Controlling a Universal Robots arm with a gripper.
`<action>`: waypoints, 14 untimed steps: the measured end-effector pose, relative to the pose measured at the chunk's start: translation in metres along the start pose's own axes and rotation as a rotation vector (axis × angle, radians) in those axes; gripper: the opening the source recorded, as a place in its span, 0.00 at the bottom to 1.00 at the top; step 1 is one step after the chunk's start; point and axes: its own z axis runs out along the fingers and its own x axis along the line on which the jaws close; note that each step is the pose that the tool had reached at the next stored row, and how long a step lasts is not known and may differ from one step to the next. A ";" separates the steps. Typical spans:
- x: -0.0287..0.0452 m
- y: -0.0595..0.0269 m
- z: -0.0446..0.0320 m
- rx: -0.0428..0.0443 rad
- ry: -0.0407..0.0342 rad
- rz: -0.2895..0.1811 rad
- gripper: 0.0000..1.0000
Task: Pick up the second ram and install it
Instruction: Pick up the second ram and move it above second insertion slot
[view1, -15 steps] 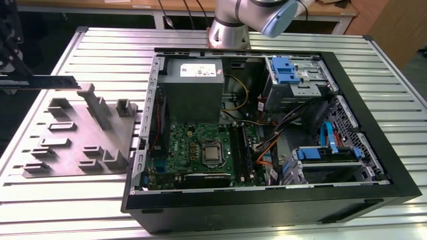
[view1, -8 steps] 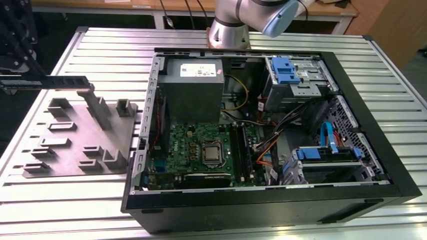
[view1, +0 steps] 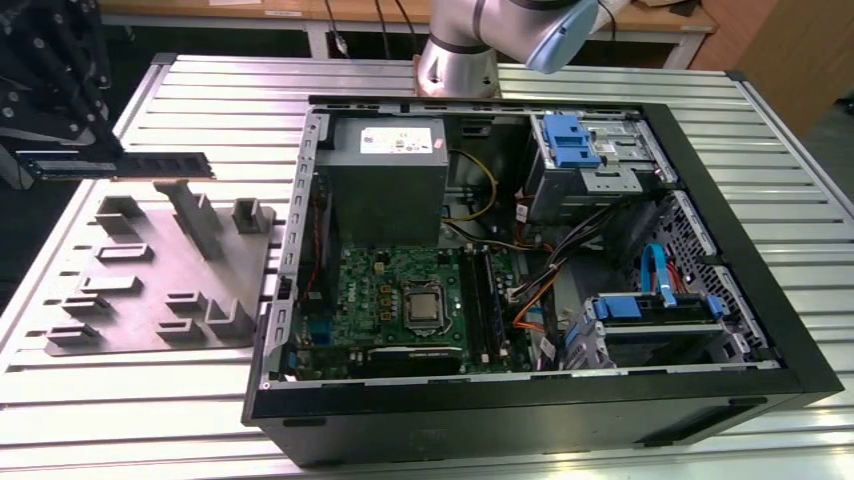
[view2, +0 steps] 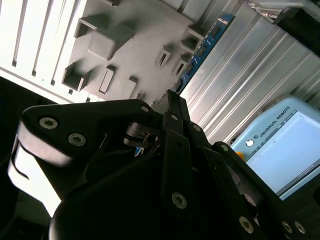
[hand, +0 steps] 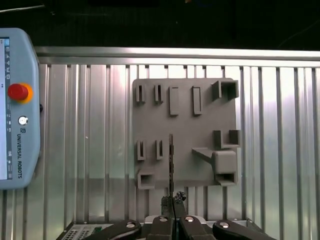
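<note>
The second ram (view1: 140, 163) is a slim dark stick held level above the table, just beyond the far edge of the grey fixture plate (view1: 160, 270), at the exterior view's left. My gripper (view1: 64, 158) is shut on the middle of it. In the first wrist view the ram (hand: 171, 162) shows edge-on as a thin line over the plate (hand: 200, 130), running out from my gripper (hand: 173, 207). In the second wrist view the ram (view2: 205, 45) sticks out past the black gripper (view2: 172, 97).
An open computer case (view1: 694, 200) lies on the slatted metal table (view1: 214, 90). Its green motherboard (view1: 387, 290) has long black slots (view1: 487, 300) beside the processor socket. A pale blue teach pendant (hand: 15, 125) lies on the table near the plate.
</note>
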 end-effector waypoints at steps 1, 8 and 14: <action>0.0000 -0.0029 0.0000 0.0000 0.0001 0.000 0.11; -0.0003 -0.0226 0.0001 0.0000 0.0000 0.000 0.11; -0.0006 -0.0455 0.0000 0.0000 0.0000 0.000 0.11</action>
